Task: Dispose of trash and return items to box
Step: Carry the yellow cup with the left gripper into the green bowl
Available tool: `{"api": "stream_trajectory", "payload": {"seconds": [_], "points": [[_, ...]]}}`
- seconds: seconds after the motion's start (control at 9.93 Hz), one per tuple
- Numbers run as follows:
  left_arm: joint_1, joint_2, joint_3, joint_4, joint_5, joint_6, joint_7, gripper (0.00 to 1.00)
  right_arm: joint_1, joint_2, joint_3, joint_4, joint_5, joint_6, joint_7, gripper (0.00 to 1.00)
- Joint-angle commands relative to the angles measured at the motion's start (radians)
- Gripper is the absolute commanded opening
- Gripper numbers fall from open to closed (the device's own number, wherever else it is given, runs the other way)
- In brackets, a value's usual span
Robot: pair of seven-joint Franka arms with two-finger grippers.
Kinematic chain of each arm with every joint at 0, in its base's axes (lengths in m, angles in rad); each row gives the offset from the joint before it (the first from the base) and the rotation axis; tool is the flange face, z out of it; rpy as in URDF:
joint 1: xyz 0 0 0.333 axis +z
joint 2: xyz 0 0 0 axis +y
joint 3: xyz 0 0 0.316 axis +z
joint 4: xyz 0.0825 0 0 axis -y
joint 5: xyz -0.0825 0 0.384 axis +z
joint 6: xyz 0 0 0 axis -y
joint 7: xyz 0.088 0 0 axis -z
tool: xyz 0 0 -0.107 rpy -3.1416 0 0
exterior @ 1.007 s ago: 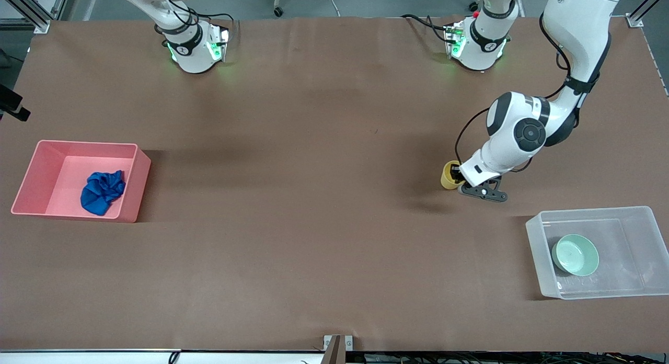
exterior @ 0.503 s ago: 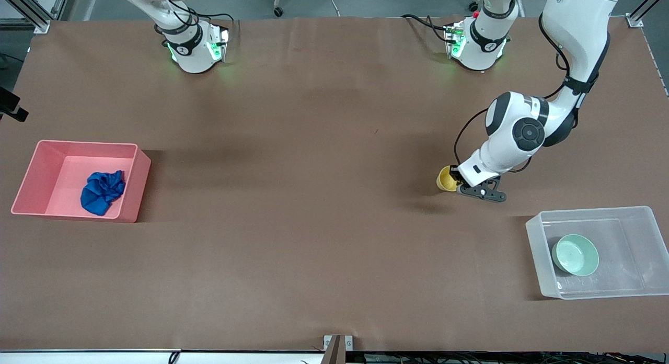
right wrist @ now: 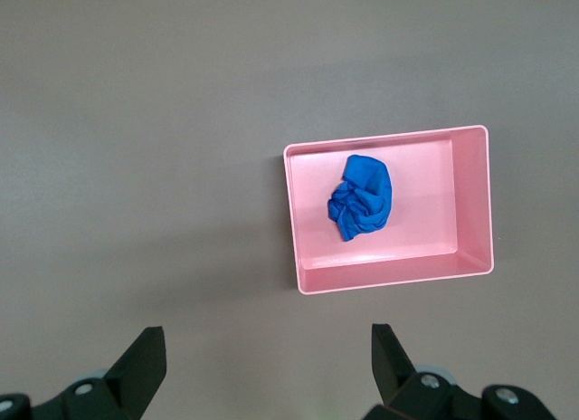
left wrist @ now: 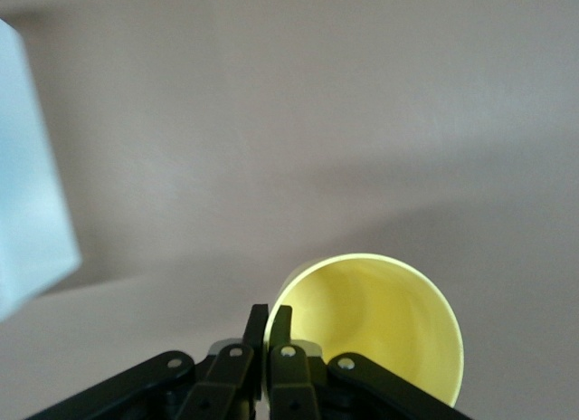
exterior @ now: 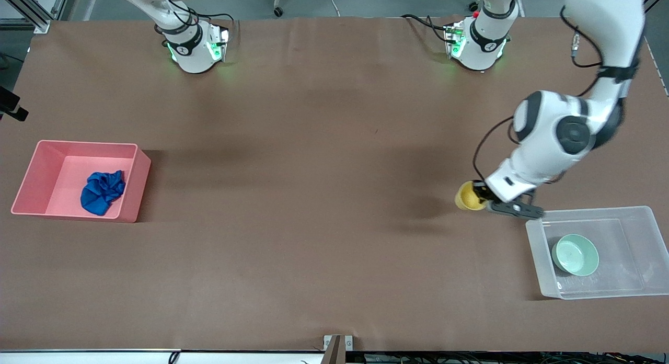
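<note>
Brown tabletop (exterior: 313,196) below, left gripper (exterior: 483,196) pinches the yellow cup (exterior: 469,196) by its rim just beside the clear box (exterior: 538,259), lowering in next, while right gripper (right wrist: 267,370) waits spread over the pink bin (right wrist: 389,280).

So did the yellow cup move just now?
Yes. The left gripper is shut on the cup's rim and has carried it toward the clear box, almost up to the box's corner now.

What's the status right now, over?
Left gripper holds yellow cup by its rim, over table beside clear tub. Right gripper open, waiting high. Nothing in the way.
</note>
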Motion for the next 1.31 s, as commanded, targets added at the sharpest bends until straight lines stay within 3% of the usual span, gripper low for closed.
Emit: {"api": "stream_trajectory", "payload": {"seconds": [0.0, 0.4, 0.7, 1.21], "points": [[0.065, 0.113, 0.002, 0.194, 0.023, -0.094, 0.099, 0.0, 0.0, 0.005, -0.002, 0.015, 0.01, -0.013, 0.001, 1.0], [0.236, 0.297, 0.013, 0.414, 0.133, -0.094, 0.366, 0.0, 0.0, 0.005, -0.002, 0.015, 0.01, -0.015, 0.001, 1.0], [0.287, 0.441, 0.046, 0.534, 0.145, -0.078, 0.445, 0.0, 0.0, 0.005, -0.002, 0.015, 0.01, -0.015, 0.001, 1.0], [0.287, 0.553, 0.094, 0.534, 0.138, 0.072, 0.377, 0.01, -0.002, 0.005, -0.002, 0.015, 0.01, -0.016, 0.001, 1.0]]}}
